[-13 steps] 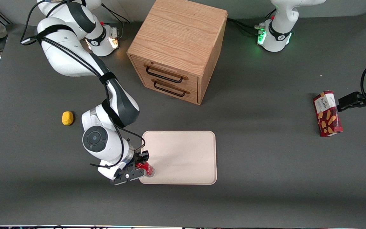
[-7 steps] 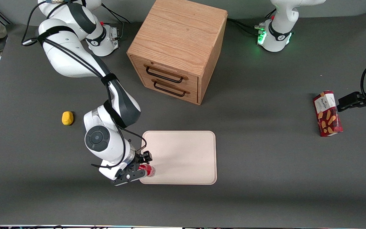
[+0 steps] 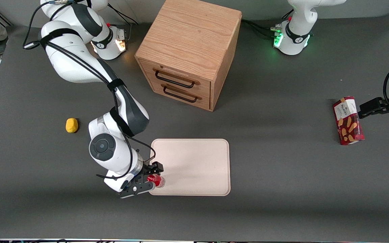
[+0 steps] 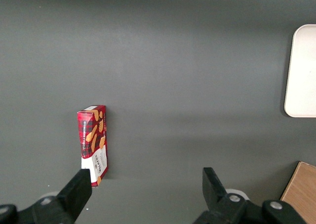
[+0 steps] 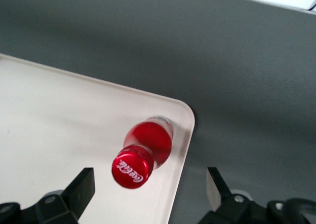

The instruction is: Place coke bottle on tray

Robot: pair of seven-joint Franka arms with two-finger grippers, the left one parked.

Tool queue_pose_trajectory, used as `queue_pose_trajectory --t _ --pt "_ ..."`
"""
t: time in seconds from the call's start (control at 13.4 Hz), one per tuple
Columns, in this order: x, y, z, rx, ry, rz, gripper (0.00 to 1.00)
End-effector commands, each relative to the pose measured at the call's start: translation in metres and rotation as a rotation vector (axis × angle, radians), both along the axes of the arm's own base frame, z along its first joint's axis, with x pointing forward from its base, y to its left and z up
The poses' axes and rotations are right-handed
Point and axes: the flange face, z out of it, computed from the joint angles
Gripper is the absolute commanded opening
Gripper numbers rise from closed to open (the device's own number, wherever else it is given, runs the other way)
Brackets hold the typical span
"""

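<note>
Red bottle: coke bottle stands upright on the tray, right in the corner nearest the front cam at the working arm's end. Red cap w/ white script faces up at the wrist cam; base sits just inside the low rim.
Gripper: you've got the gripper directly over that corner, fingers spread wide. In the wrist view both fingertips stand clear of the bottle w/ gaps either side, so nothing is pinched.
Tray: pale beige-pink, flat on the grey table, nearer the front cam than the wooden drawer unit. Only the bottle on it.
Drawer unit: oak-look box, two drawers w/ dark handles, both closed.
Yellow lump: small yellow lump on the table toward the working arm's end, well apart from the tray.
Snack box: red snack box lies flat toward the parked arm's end, well apart from everything else.
</note>
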Motion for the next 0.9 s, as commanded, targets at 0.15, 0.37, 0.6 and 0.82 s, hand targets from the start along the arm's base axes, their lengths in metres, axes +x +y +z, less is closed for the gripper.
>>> queue_pose_trajectory --t 0.15,0.37,0.6,0.82 --pt "-0.037 -0.049 0.124 -0.041 0.077 -0.15 1.0" --pt "-0.08 -0.125 0.175 -0.004 0.126 -0.281 1.0" --pt "-0.143 -0.188 0.208 0.004 0.146 -0.339 1.0" --pt "-0.184 -0.231 0.212 -0.007 0.178 -0.378 1.0"
